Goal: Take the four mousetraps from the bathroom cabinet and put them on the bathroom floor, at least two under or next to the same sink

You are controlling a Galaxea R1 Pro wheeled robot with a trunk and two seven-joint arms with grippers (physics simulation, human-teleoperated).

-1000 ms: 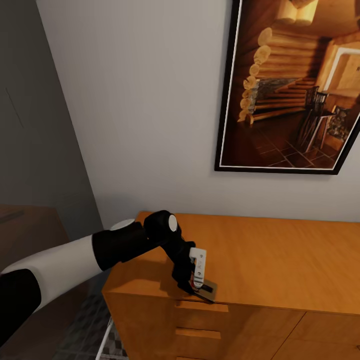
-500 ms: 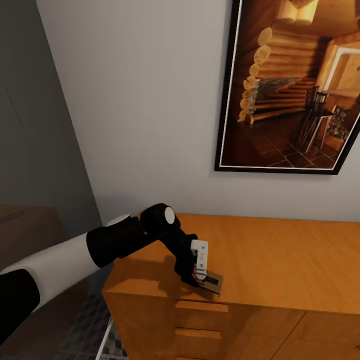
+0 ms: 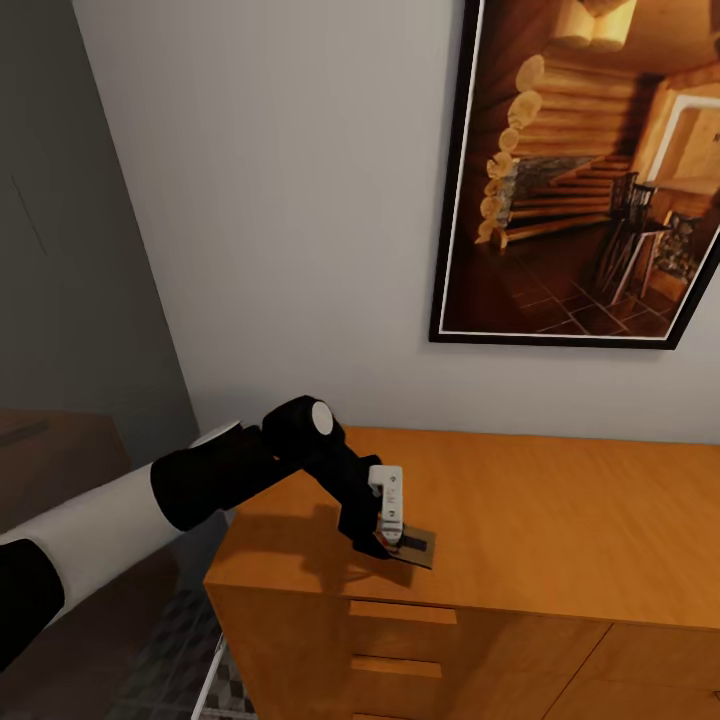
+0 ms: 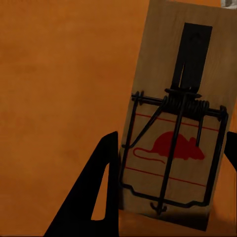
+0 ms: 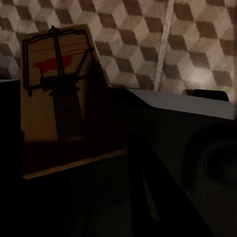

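Observation:
A tan mousetrap (image 3: 416, 548) with a red mouse print hangs just above the orange-brown cabinet (image 3: 570, 520), near its front left corner. My left gripper (image 3: 392, 540) is shut on it. In the left wrist view this mousetrap (image 4: 173, 123) sits between the two black fingers (image 4: 98, 192), casting a shadow on the wood. In the dim right wrist view a second mousetrap (image 5: 54, 84) stands close to the camera over the cube-patterned bathroom floor (image 5: 197, 39). My right gripper (image 5: 59, 148) appears shut on its lower end, which lies in shadow.
A large framed picture (image 3: 590, 170) hangs on the white wall above the cabinet. Drawer fronts with bar handles (image 3: 400, 612) face me. A strip of patterned floor (image 3: 170, 640) shows left of the cabinet, beside a dark wall. Dark robot parts (image 5: 187, 163) loom near the right wrist.
My left gripper has drawn up and back from the cabinet's front edge, carrying the mousetrap with it. The elbow has shifted left.

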